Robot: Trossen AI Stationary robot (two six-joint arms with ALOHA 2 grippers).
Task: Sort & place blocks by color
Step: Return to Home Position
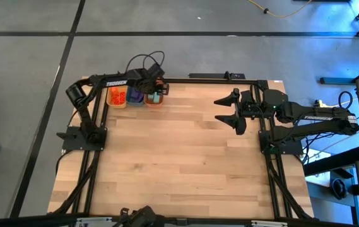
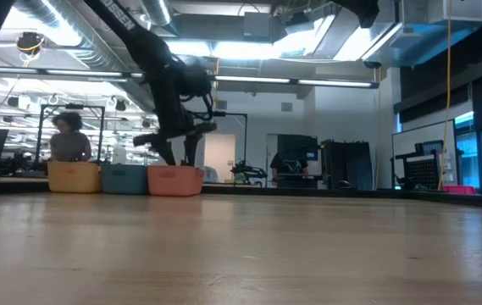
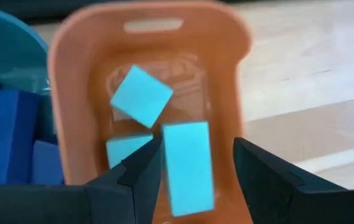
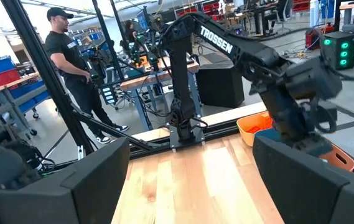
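1. Left tool (image 3: 196, 148) hangs directly over the orange tub (image 3: 71, 99), its fingers apart.
2. Right tool (image 1: 227, 108), fingers also spread, sits well apart from that tub.
3. Blue tub (image 3: 9, 43) stands just beside the orange tub.
4. Three mint-teal blocks (image 3: 141, 95) lie inside the orange tub.

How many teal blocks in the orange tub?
3 in the orange tub: a tilted square, a bar under the left gripper, a third half-hidden beside it. More may be hidden.
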